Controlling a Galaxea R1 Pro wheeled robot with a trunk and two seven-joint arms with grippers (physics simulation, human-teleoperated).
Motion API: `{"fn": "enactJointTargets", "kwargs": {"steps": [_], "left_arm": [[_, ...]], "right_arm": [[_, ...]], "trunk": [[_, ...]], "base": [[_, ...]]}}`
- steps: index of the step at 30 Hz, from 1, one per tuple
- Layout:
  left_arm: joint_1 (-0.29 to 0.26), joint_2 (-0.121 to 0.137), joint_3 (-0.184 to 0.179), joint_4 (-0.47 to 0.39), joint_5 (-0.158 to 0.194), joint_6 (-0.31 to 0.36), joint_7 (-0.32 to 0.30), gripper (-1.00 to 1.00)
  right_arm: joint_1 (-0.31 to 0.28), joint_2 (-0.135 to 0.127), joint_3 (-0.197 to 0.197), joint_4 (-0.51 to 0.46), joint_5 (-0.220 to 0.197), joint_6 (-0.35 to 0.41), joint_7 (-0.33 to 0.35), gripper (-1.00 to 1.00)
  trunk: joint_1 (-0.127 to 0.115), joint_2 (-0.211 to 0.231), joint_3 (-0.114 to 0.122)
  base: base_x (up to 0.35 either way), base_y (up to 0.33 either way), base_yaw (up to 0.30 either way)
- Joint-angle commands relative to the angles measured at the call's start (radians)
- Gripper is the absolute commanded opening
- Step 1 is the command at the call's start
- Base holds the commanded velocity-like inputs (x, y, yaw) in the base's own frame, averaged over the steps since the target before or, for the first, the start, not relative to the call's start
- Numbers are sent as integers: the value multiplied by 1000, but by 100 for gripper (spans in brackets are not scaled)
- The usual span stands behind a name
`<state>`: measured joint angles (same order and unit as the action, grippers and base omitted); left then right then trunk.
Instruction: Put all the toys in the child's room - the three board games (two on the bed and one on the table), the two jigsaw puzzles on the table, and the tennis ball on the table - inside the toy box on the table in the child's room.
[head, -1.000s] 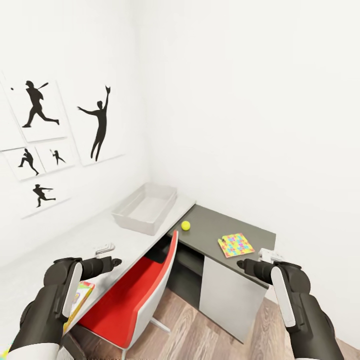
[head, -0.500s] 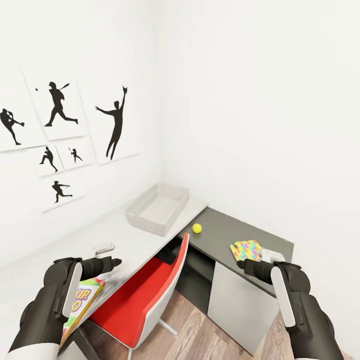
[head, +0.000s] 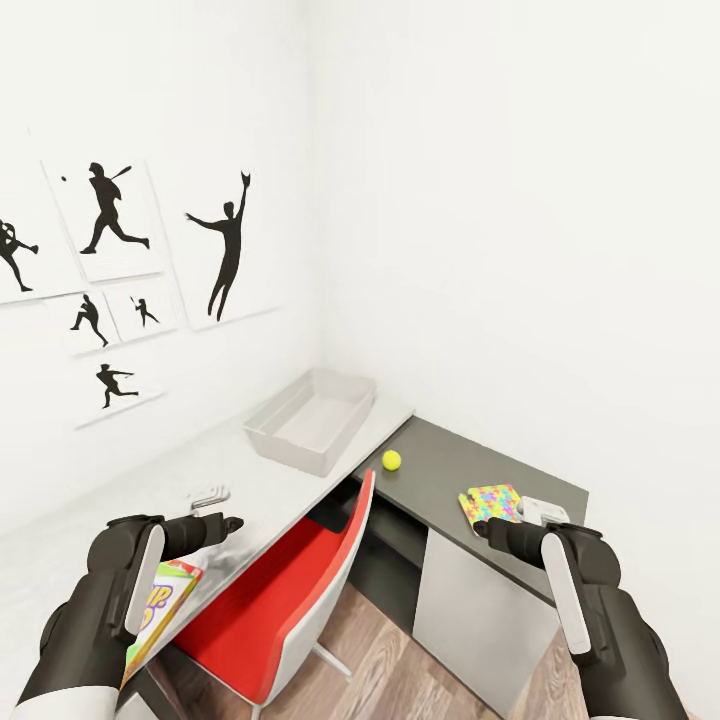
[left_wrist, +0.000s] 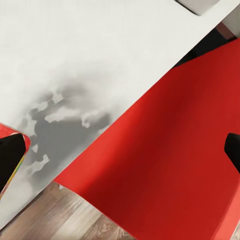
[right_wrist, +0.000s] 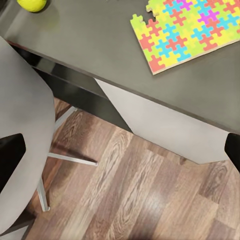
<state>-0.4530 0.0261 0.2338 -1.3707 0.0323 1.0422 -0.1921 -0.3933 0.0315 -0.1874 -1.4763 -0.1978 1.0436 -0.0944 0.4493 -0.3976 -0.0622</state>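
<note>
Empty toy box (head: 311, 420) on the pale table (head: 250, 480); tennis ball (head: 391, 460) and jigsaw puzzle (head: 489, 503) on the lower dark side unit (head: 450, 470). Left gripper (left_wrist: 120, 150) and right gripper (right_wrist: 120, 150) spread wide, holding nothing, the left above a red chair (head: 290, 590), the right by the dark unit's front edge.

a red chair (head: 290, 590) stands on wood-plank floor (right_wrist: 150, 200), black silhouette pictures (head: 225, 250) on the white wall.
</note>
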Motion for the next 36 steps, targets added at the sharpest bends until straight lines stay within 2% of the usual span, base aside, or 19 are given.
{"fn": "enactJointTargets", "kwargs": {"steps": [1, 7, 14, 25, 36], "left_arm": [[-1, 0, 1, -1, 3, 5, 0, 100], [-1, 0, 1, -1, 3, 5, 0, 100], [-1, 0, 1, -1, 3, 5, 0, 100], [-1, 0, 1, -1, 3, 5, 0, 100], [-1, 0, 1, -1, 3, 5, 0, 100]], "right_arm": [[-1, 1, -1, -1, -11, 4, -10, 100], [-1, 1, 0, -1, -11, 4, -10, 100], [-1, 2, 1, 0, -11, 4, -10, 100], [-1, 2, 3, 1, -11, 4, -10, 100], [-1, 2, 3, 4, -10, 4, -10, 100]], "trunk": [[1, -2, -2], [1, -2, -2], [1, -2, -2], [1, -2, -4], [1, -2, -8]], "base": [[2, -2, 0], [20, 1, 0], [198, 103, 60], [274, 104, 250], [173, -6, 276]]}}
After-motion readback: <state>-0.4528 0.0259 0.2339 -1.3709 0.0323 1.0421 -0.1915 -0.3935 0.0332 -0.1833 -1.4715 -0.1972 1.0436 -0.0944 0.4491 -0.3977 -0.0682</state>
